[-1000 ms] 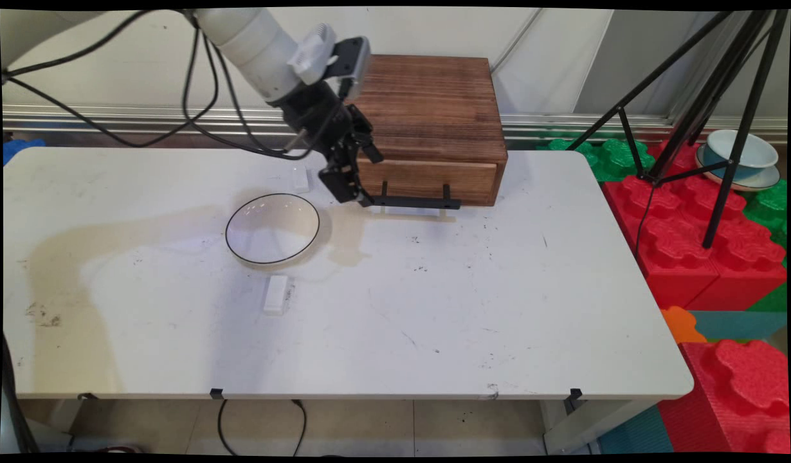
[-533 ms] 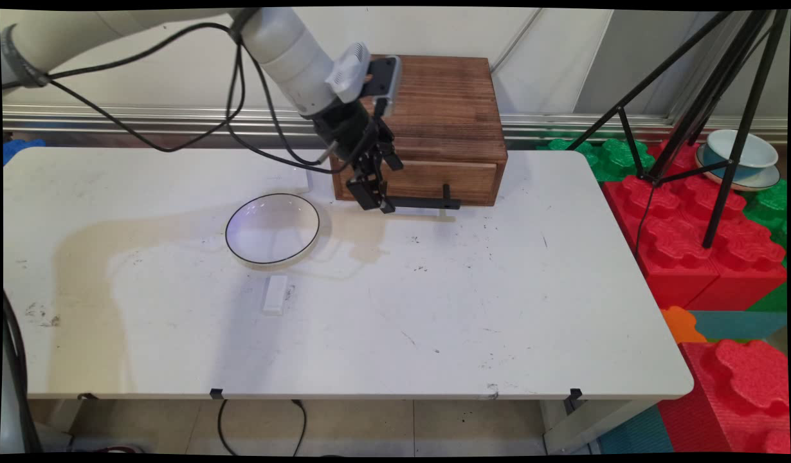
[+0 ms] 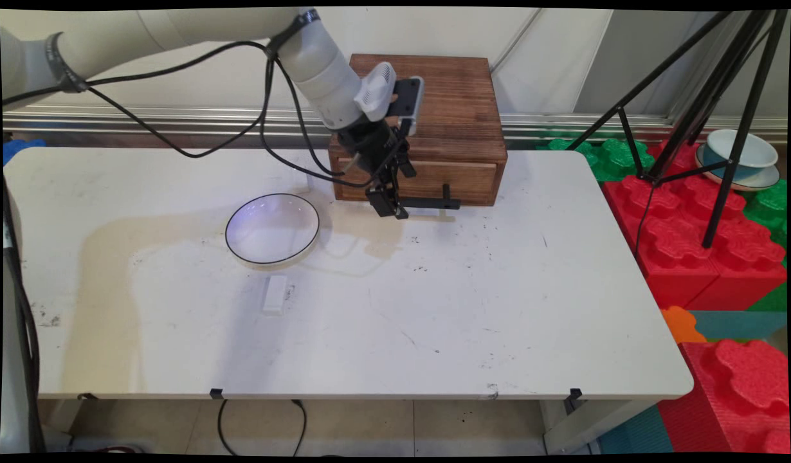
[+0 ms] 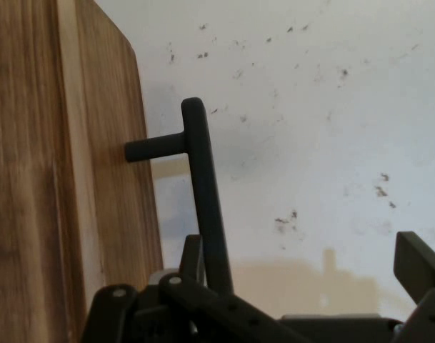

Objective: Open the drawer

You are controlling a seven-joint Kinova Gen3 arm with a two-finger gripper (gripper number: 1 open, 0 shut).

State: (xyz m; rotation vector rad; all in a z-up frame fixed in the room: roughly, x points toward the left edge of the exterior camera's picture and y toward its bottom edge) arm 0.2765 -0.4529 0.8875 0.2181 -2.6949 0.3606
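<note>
A brown wooden box (image 3: 447,122) with a drawer (image 3: 447,180) in its front stands at the table's back. A black bar handle (image 3: 431,204) runs across the drawer front. My gripper (image 3: 388,207) hangs at the handle's left end, pointing down. In the hand view the handle bar (image 4: 203,193) runs up between my fingers, close against the left finger (image 4: 192,251), while the right finger (image 4: 417,263) stands far off. The gripper (image 4: 303,261) is open and grips nothing. The wooden drawer front (image 4: 67,179) fills the hand view's left side.
A white plate with a black rim (image 3: 272,229) lies left of the gripper, and a small white block (image 3: 275,294) lies in front of it. Off the table's right side are a black tripod (image 3: 723,128), red foam blocks (image 3: 691,244) and a bowl on a saucer (image 3: 737,159).
The gripper has moved right along the drawer front, from beside the box's left corner to the handle's left end, and a little lower.
</note>
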